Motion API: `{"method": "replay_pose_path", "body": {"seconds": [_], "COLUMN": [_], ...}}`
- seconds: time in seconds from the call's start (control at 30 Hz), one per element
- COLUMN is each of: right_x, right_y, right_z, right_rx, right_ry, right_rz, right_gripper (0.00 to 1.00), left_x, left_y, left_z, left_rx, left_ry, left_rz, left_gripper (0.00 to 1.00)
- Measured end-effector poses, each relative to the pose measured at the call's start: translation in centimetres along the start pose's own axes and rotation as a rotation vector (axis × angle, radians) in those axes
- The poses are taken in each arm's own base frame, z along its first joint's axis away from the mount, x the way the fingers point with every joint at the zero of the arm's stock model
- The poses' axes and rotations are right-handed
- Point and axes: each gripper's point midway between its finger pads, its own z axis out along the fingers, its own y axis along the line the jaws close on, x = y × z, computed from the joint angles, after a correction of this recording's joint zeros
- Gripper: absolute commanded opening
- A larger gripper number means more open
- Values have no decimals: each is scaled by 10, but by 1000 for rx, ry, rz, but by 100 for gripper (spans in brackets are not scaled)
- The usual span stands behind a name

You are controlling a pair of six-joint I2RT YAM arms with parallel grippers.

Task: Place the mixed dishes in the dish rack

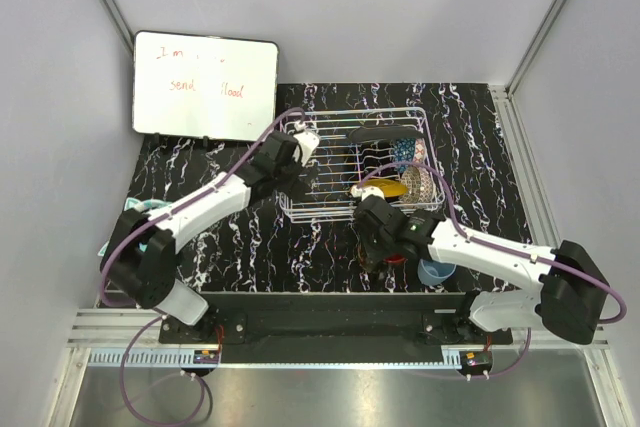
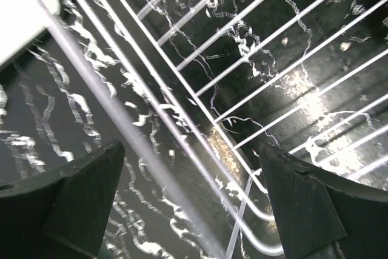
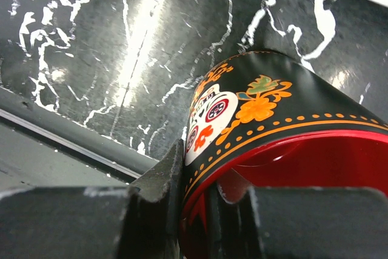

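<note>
Right wrist: right gripper (image 3: pixel 200 189) clenched on black mug (image 3: pixel 273 107) rim | left gripper (image 2: pixel 191 150) released above dish rack (image 2: pixel 160 104)

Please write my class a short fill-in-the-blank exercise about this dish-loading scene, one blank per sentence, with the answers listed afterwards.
1. The right claw grips the rim of the black mug, whose inside is ____.
2. The left claw hangs over the dish rack with its jaws ____.
3. The whiteboard stands at the table's far ____ corner.

Missing words: red; open; left.
</note>
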Motion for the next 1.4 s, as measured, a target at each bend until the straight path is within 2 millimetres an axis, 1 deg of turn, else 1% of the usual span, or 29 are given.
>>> {"method": "replay_pose_path", "body": {"seconds": [0.07,0.13,0.2,0.27,0.3,0.37,0.43,0.47,0.5,0.53,0.6,0.67,0.73,0.83,0.93,1.0,1.03,1.1,1.2,1.33,1.4], "right_x": [-4,-13,-24,-39,-49,-75,-106,-122,-139,-149,-169,-179,-184,-192,-199,-204,-208,-215,-230,-252,-263], "right_y": [4,11,19,29,35,50,68,76,85,90,99,102,103,109,114,117,117,116,111,103,101], "right_z": [-1,-6,-14,-26,-36,-61,-92,-108,-128,-143,-174,-196,-201,-192,-181,-181,-184,-191,-208,-230,-236], "right_rx": [-10,-35,-62,-99,-125,-186,-268,-311,-368,-408,-500,-565,-593,-609,-613,-618,-628,-644,-668,-721,-757], "right_ry": [-2,-12,-35,-70,-96,-172,-287,-362,-456,-524,-722,-889,-983,-1047,-1070,-1089,-1110,-1146,-1217,-1305,-1339], "right_rz": [-10,-25,-36,-45,-54,-66,-80,-86,-101,-113,-137,-151,-159,-165,-172,-169,-166,-154,-120,-42,6], "right_gripper": [0,0,0,0,0,0,0,0,0,0,0,0,0,0,0,0,0,0,0,0,0], "left_x": [-13,-32,-52,-68,-76,-90,-101,-107,-112,-115,-118,-112,-106,-106,-109,-111,-112,-111,-110,-107,-105], "left_y": [7,19,34,48,58,76,94,98,101,101,96,89,77,48,22,10,6,1,-7,-13,-16], "left_z": [-15,-36,-62,-91,-108,-144,-181,-198,-214,-228,-248,-253,-254,-249,-248,-250,-252,-255,-266,-270,-268], "left_rx": [-7,-20,-33,-43,-48,-59,-70,-62,-46,-16,67,171,296,534,775,901,960,1022,1106,1162,1166], "left_ry": [-27,-71,-126,-179,-207,-270,-330,-358,-386,-410,-439,-432,-404,-349,-294,-268,-260,-259,-264,-269,-263], "left_rz": [-1,-20,-49,-84,-112,-164,-218,-240,-258,-276,-311,-360,-411,-458,-497,-516,-522,-521,-512,-498,-489], "left_gripper": [99,99,99,99,99,99,99,99,99,99,99,99,99,99,99,99,99,99,99,99,93]}}
